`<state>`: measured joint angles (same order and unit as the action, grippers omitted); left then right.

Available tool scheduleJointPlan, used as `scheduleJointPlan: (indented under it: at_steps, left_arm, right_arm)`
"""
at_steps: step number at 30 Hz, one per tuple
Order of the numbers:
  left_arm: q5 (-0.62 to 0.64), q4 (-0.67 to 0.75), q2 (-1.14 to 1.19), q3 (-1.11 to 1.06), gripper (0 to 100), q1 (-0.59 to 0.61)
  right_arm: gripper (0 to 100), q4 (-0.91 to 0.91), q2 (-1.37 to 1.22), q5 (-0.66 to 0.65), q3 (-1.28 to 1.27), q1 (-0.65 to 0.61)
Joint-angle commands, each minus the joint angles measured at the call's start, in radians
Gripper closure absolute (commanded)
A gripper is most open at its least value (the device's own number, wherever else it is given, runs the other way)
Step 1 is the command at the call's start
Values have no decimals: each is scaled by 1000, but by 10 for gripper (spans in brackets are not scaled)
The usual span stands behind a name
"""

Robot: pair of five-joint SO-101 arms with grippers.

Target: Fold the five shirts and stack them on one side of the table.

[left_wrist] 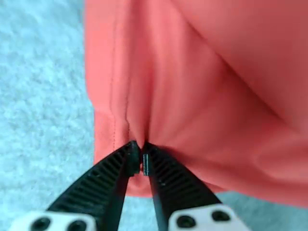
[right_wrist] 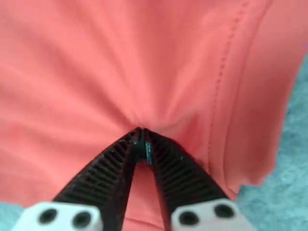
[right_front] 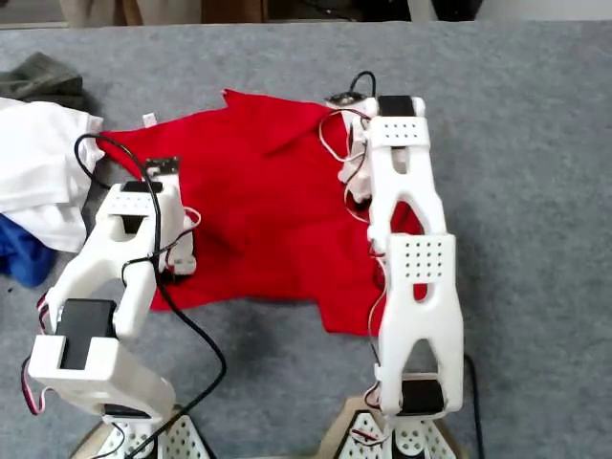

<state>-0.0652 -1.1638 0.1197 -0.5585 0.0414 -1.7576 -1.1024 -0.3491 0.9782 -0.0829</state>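
A red shirt (right_front: 258,210) lies spread over the middle of the grey table (right_front: 535,143). My left gripper (left_wrist: 139,147) is shut on a pinch of the red shirt (left_wrist: 202,86) near its hemmed left edge; in the high view that arm (right_front: 143,239) stands over the shirt's left side. My right gripper (right_wrist: 142,132) is shut on a pucker of the red shirt (right_wrist: 96,62) close to a stitched seam; its arm (right_front: 402,210) stands over the shirt's right side. More shirts are piled at the far left: a white one (right_front: 38,163), a blue one (right_front: 21,253) and a dark green one (right_front: 43,76).
Black cables (right_front: 182,316) loop from the left arm across the near table. Bare grey table lies to the right of the right arm and in front of the red shirt.
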Motion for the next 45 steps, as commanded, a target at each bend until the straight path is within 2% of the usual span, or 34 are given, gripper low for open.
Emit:
scheduleJointPlan:
  at_steps: [1, 6, 11, 14, 21, 24, 28, 32, 34, 38, 45]
  left_arm:
    - [-52, -80, -18, -31, 980, 2]
    - [-114, -126, -182, -91, 980, -14]
    - [-150, -184, -415, -232, 980, -118]
    - [-152, -170, -516, -296, 980, -137]
    - [-178, -166, -555, -302, 980, -109]
    - [-172, -167, -555, -224, 977, -68]
    - [-127, -161, -545, -11, 963, 40]
    - [-26, -118, -532, 190, 850, 120]
    - [14, -89, -492, 255, 832, 133]
    - [23, -91, -358, 362, 833, 135]
    - [86, -38, -91, 565, 829, 138]
  right_arm:
    - [995, -29, 50, -49, -145, 62]
    - [995, -25, 151, -101, -312, 128]
    - [995, -25, 274, -163, -441, 185]
    - [995, -23, 349, -201, -538, 203]
    - [995, 104, 516, -242, -739, 213]
    - [994, 155, 591, -244, -731, 211]
    - [992, 183, 659, -244, -644, 196]
    - [927, 172, 654, -238, -499, 168]
    - [896, 144, 641, -238, -427, 145]
    - [896, 68, 596, -236, -298, 105]
    - [896, 57, 449, -175, -110, 25]
